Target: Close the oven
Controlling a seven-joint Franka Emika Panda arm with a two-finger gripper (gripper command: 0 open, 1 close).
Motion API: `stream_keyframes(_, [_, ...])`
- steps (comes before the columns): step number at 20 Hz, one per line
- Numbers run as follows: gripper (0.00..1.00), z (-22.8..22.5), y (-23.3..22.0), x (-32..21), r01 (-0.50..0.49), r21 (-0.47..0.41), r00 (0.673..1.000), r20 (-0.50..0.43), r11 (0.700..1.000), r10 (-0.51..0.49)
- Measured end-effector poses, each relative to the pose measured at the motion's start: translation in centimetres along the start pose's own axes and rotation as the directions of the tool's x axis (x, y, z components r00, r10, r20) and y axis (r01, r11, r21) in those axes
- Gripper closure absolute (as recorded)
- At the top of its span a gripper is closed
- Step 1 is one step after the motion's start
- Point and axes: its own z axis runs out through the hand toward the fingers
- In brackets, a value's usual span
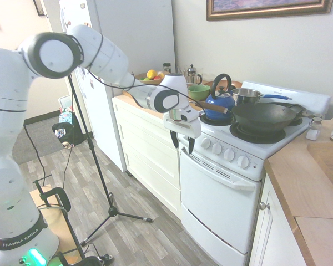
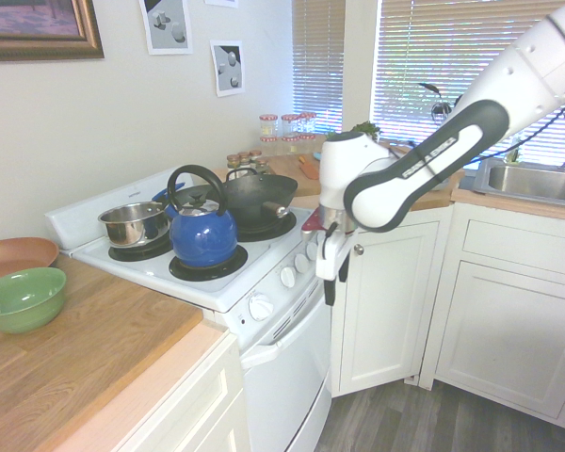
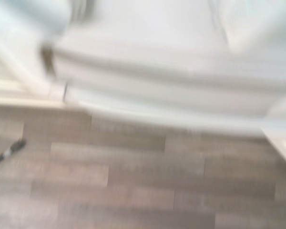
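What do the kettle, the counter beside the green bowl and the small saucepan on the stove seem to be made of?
The kettle looks like glossy blue enamelled metal, judging by its bright highlights. The counter seems to be wood, with visible grain. The saucepan appears to be polished steel, given its silvery reflections, though aluminium is possible.

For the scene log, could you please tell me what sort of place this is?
A kitchen, most likely a home one: there is a stove with a blue kettle and a wok on top, and a sink set in the counter.
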Motion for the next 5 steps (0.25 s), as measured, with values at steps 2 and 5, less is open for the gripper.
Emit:
stream_keyframes(2, [0.0,-1.7,1.8,-2.4,-0.01,-0.007,1.0,0.021,1.0,0.01])
stream_keyframes(5, [0.0,-2.8,4.4,-6.2,-0.025,-0.006,0.998,0.052,1.0,0.026])
